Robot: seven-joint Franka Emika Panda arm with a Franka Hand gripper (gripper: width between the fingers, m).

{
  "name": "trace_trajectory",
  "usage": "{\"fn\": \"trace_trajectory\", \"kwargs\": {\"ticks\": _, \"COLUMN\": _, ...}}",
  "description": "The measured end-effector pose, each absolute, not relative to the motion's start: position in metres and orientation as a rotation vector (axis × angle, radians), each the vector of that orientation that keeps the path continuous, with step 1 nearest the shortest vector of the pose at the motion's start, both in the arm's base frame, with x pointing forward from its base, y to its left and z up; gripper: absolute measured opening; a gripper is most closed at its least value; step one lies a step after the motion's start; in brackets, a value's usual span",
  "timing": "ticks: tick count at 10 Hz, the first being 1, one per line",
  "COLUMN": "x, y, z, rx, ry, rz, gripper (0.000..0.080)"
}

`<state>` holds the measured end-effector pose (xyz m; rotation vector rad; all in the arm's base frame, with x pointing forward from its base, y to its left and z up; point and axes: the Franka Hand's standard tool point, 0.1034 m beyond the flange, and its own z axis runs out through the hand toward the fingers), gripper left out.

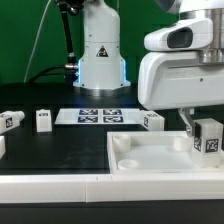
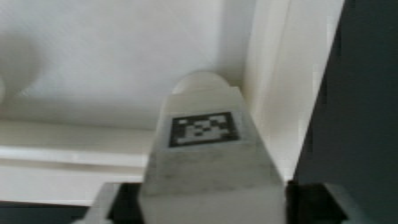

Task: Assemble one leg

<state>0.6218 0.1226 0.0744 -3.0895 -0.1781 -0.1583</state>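
My gripper point(image 1: 199, 128) is shut on a leg point(image 1: 207, 138), a small white post with a square marker tag, and holds it upright over the right end of the large flat white square piece point(image 1: 150, 158). In the wrist view the leg point(image 2: 201, 130) fills the gap between the dark fingers point(image 2: 121, 205), tag facing the camera, its far end over the white piece point(image 2: 89, 80) near that piece's edge. Whether the leg touches the piece I cannot tell. Three more legs lie on the black table: two at the exterior view's left point(image 1: 12, 119) point(image 1: 43, 121) and one nearer the middle point(image 1: 152, 120).
The marker board point(image 1: 97, 116) lies flat in front of the robot base point(image 1: 101, 55). A white rim point(image 1: 60, 185) runs along the table's front edge. Dark table point(image 2: 365, 100) shows beside the white piece in the wrist view.
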Motion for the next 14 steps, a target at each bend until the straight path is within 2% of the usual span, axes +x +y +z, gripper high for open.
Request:
{"fn": "trace_trajectory", "kwargs": {"ticks": 1, "x": 0.622, "y": 0.121, "z": 0.074, "rx": -3.091, "ry": -0.176, "rz": -0.158, "gripper": 0.0291}}
{"fn": "trace_trajectory", "kwargs": {"ticks": 5, "x": 0.622, "y": 0.119, "z": 0.074, "rx": -3.082, "ry": 0.007, "rz": -0.149, "gripper": 0.0291}}
{"fn": "trace_trajectory", "kwargs": {"ticks": 8, "x": 0.622, "y": 0.114, "z": 0.074, "rx": -3.014, "ry": 0.591, "rz": -0.139, "gripper": 0.0294}}
{"fn": "trace_trajectory", "kwargs": {"ticks": 14, "x": 0.62, "y": 0.085, "z": 0.073, "rx": -2.863, "ry": 1.203, "rz": -0.156, "gripper": 0.0311}}
